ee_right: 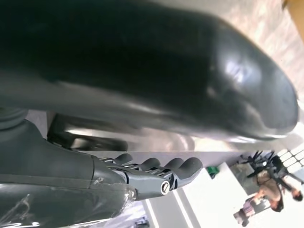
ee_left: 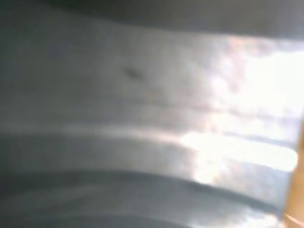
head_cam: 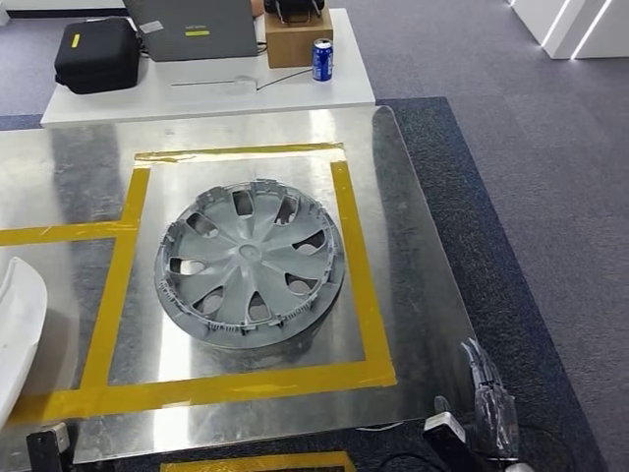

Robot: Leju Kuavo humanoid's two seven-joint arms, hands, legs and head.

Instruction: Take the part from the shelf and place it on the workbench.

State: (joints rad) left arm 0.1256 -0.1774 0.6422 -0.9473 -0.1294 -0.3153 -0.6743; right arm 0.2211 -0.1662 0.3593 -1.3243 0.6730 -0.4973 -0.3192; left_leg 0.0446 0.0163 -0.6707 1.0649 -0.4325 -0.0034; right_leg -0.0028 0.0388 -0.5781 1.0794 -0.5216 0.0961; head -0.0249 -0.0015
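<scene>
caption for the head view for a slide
Grey wheel cover lying inside the yellow-taped square on the metal workbench.

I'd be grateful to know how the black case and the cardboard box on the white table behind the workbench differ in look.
The black case is dark, low and wide with rounded corners; the cardboard box is brown, more upright and sharp-edged. The case bears a small yellow tag; the box has a dark object resting on top. The case sits at the table's left end, the box toward its right, beside a blue can. Both rest on the white table.
</scene>
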